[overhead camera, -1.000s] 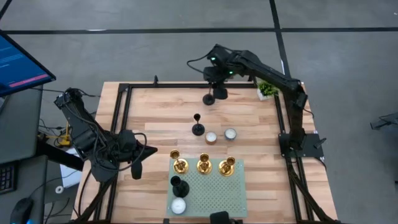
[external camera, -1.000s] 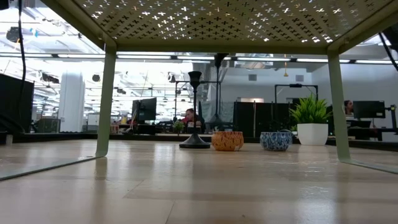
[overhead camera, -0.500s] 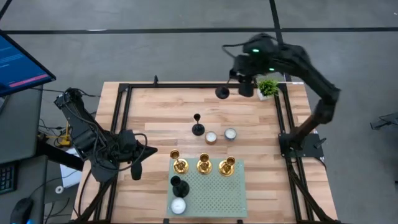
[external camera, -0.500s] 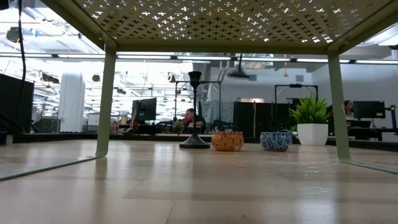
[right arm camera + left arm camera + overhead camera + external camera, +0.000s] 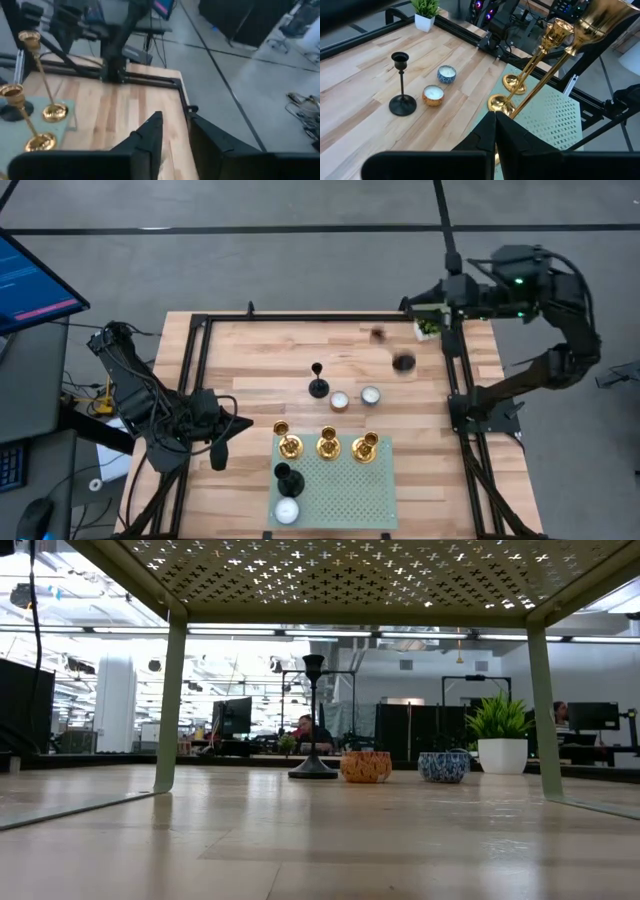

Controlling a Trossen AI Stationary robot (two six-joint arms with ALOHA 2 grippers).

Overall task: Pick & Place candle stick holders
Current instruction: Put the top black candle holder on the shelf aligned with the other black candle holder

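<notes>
Right end effector (image 5: 412, 306), fingers parted and seemingly empty, hovers beside the potted plant (image 5: 430, 325) at the bench (image 5: 250, 370) edge.

No text, label, brand, number or sign is legible in any view. The monitor (image 5: 30, 275) beyond the table's left edge shows coloured lines and a pink bar, too small to read. The screens in the room behind the table, seen in the low view, carry nothing that can be made out.
</notes>
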